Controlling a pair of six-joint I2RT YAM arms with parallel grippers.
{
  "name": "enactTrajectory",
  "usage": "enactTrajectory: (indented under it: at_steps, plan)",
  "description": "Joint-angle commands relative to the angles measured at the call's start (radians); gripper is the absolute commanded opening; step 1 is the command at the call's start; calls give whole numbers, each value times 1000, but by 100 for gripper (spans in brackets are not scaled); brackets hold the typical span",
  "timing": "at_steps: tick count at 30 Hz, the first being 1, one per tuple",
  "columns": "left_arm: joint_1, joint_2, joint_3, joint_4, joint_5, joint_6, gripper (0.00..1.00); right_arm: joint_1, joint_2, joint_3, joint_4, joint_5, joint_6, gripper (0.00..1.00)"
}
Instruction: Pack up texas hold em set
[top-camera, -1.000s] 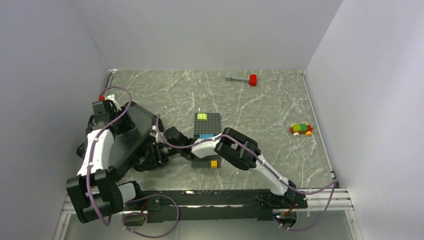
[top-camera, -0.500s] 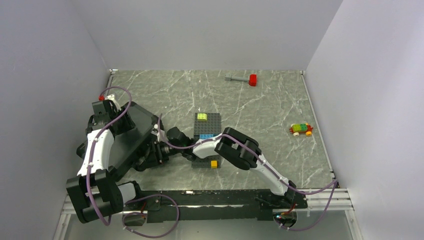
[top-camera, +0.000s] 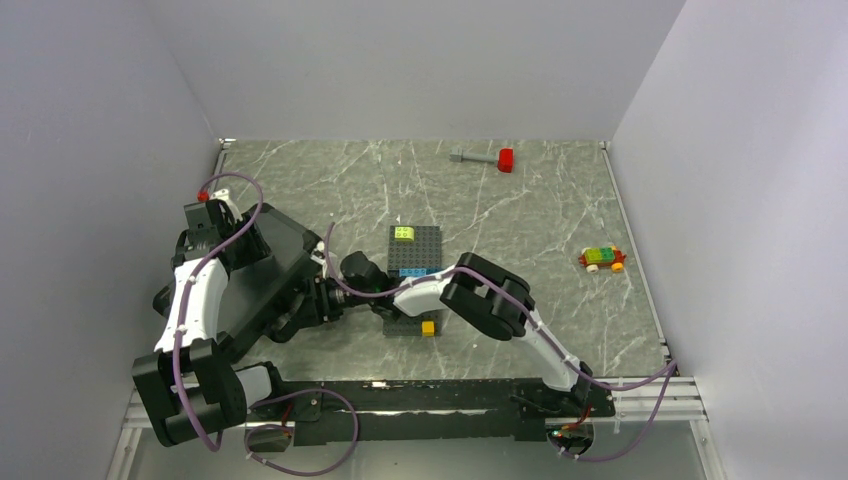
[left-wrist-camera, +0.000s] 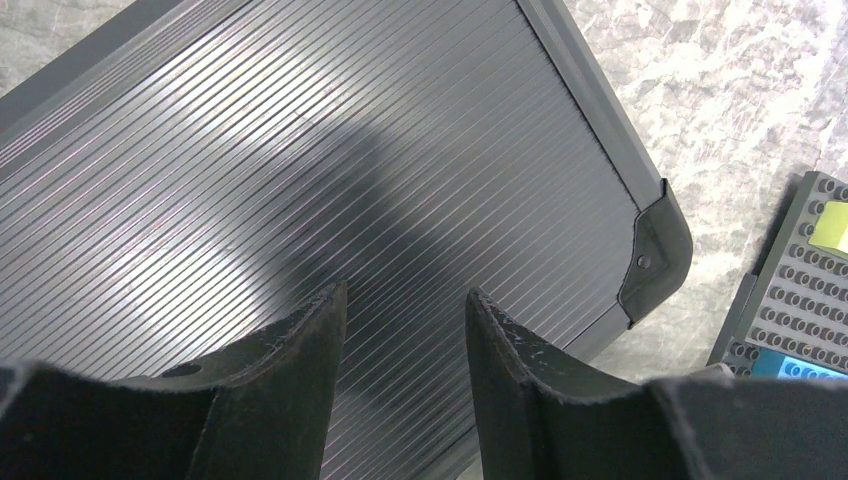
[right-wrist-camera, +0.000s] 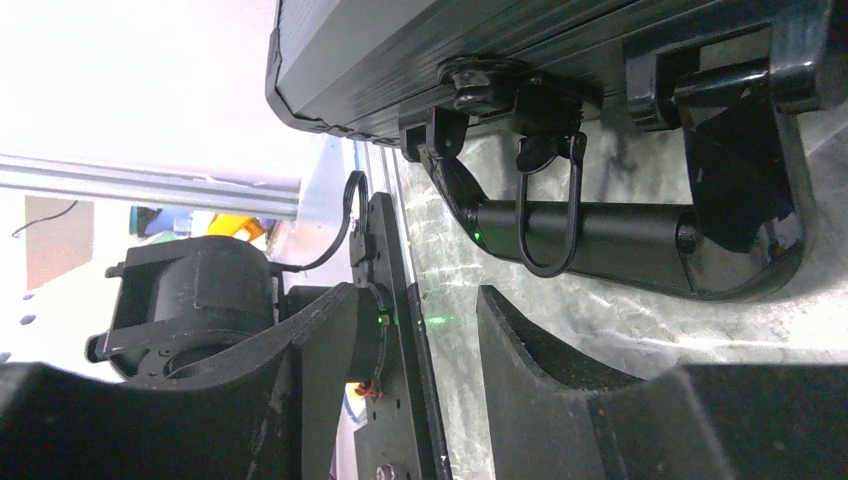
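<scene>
The black case lies shut at the table's left, tilted on its base. Its ribbed lid fills the left wrist view. My left gripper hovers just over the lid, open and empty. My right gripper is at the case's front edge, open and empty. The case's black handle and a latch loop lie just beyond its fingertips, untouched. The card packs and buttons are hidden.
A dark grey baseplate with coloured bricks lies right of the case, also in the left wrist view. A yellow brick sits at its near end. A red-headed hammer lies at the back, a small brick car at right.
My right arm's elbow has shifted a little right, and its gripper has edged up along the case's front. The left arm and the case have not moved.
</scene>
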Motion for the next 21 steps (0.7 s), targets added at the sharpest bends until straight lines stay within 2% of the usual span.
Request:
enactTrajectory:
  at_steps: [1,21]
  plan:
    - [-9,24,-43,-150,36,-4,52,-15,-7,25,12,20,8,53]
    - [-9,17,-45,-150,45,-4,52,-23,45,69,-35,30,1,57]
